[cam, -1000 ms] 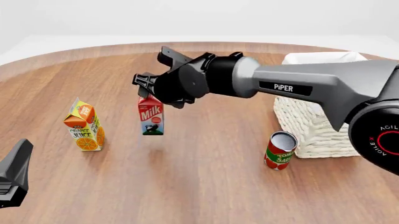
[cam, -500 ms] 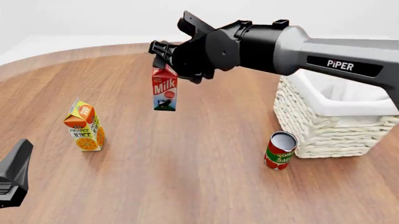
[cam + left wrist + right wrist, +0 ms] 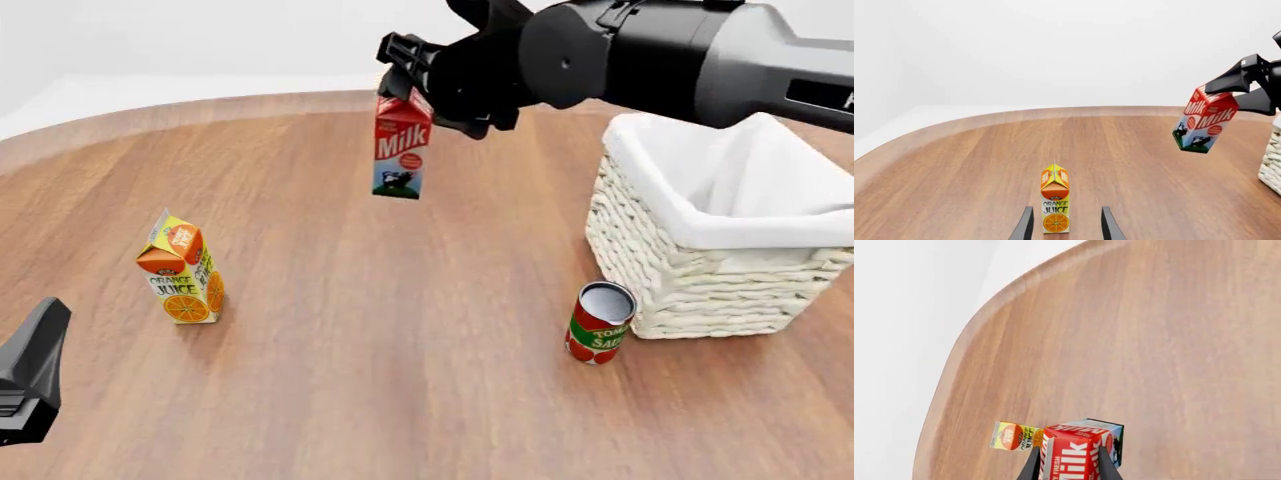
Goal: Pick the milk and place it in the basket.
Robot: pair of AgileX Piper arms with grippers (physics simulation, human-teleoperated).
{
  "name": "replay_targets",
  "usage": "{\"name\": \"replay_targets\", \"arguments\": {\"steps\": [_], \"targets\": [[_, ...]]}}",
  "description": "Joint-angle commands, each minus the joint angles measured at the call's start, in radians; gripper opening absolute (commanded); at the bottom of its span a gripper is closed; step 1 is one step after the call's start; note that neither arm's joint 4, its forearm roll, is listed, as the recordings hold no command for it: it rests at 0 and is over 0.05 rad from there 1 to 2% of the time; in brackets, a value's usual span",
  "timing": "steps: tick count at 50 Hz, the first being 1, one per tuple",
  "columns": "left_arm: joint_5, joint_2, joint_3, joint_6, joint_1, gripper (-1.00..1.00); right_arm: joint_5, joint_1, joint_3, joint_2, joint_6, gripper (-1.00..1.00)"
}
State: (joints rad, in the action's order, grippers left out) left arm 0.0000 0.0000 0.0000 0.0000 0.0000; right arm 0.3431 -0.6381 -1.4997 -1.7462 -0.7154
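Note:
The milk (image 3: 400, 150), a red-topped carton with a cow picture, hangs high above the table, gripped at its top by my right gripper (image 3: 407, 85). It also shows in the left wrist view (image 3: 1203, 120) and between the right fingers (image 3: 1077, 452). The cream wicker basket (image 3: 694, 265) with a white liner stands at the right, apart from the milk. My left gripper (image 3: 1066, 225) is open and empty, low at the front left, facing the juice carton.
An orange juice carton (image 3: 180, 268) stands at the left; it also shows in the left wrist view (image 3: 1055, 205). A red-green tomato can (image 3: 599, 322) stands just in front of the basket's near left corner. The round table's edge (image 3: 160, 112) curves along the back.
My right gripper has lifted the milk off the table and carried it up and to the right, toward the basket. The left arm has not moved.

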Motion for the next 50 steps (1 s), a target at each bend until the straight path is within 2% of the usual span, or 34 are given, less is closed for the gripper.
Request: {"name": "replay_targets", "arguments": {"steps": [1, 22, 50], "targets": [[0.0, 0.0, 0.0, 0.0, 0.0, 1.0, 0.004, 0.036, 0.01, 0.067, 0.013, -1.0], [0.0, 0.0, 0.0, 0.0, 0.0, 1.0, 0.023, 0.135, 0.063, 0.202, 0.036, -1.0], [0.0, 0.0, 0.0, 0.0, 0.0, 1.0, 0.041, 0.266, 0.097, 0.307, 0.059, -1.0]]}}
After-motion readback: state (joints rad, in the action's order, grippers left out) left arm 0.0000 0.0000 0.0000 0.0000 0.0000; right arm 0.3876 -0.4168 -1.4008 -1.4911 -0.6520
